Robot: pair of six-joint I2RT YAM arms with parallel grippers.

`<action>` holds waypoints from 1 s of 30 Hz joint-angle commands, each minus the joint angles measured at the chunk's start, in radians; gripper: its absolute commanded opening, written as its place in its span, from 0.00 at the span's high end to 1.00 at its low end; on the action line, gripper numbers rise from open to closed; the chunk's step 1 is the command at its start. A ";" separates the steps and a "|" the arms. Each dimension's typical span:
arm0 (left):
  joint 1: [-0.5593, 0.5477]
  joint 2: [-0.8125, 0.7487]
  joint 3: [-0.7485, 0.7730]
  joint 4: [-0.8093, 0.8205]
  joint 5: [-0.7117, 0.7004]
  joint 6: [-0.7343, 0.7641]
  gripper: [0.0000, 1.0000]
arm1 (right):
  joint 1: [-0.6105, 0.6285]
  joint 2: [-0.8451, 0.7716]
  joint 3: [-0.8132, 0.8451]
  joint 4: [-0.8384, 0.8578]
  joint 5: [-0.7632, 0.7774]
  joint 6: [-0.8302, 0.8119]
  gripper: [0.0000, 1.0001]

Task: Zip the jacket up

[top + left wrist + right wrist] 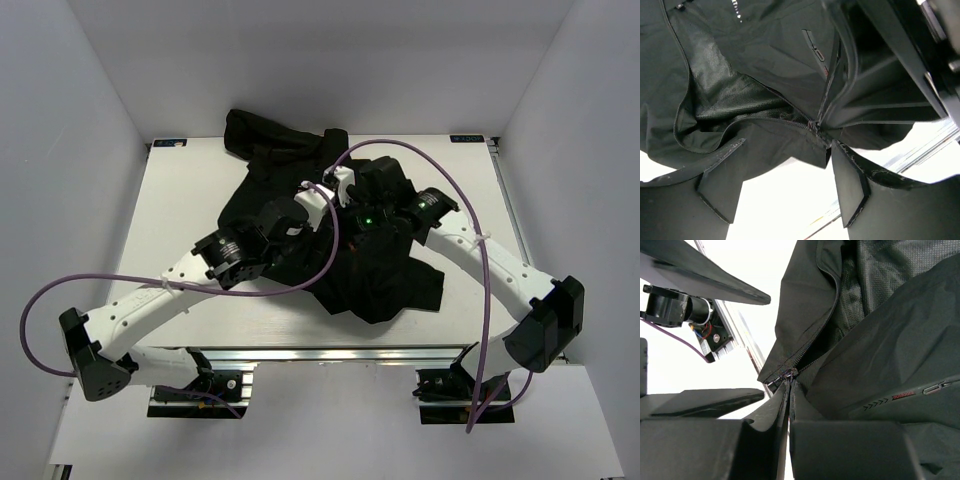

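The black jacket [385,270] lies crumpled in the middle of the table, its front open at the top with mesh lining [725,95] showing. The zipper slider [786,374] sits at the bottom hem, where both rows of teeth [815,335] meet. My right gripper [790,383] is shut on the zipper pull at that slider; it also shows in the top view [338,190]. My left gripper [789,146] is open, its fingers either side of the hem corner [812,150] just below the slider [815,125]. It meets the right one over the jacket [316,203].
The white table [190,180] has walls on three sides. An aluminium rail [330,352] runs along the near edge. Purple cables [470,230] loop over both arms. A sleeve bunches at the far edge [270,135].
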 commanded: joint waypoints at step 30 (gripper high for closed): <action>-0.042 0.007 -0.018 0.042 0.000 0.082 1.00 | -0.019 0.025 0.052 0.018 -0.052 0.003 1.00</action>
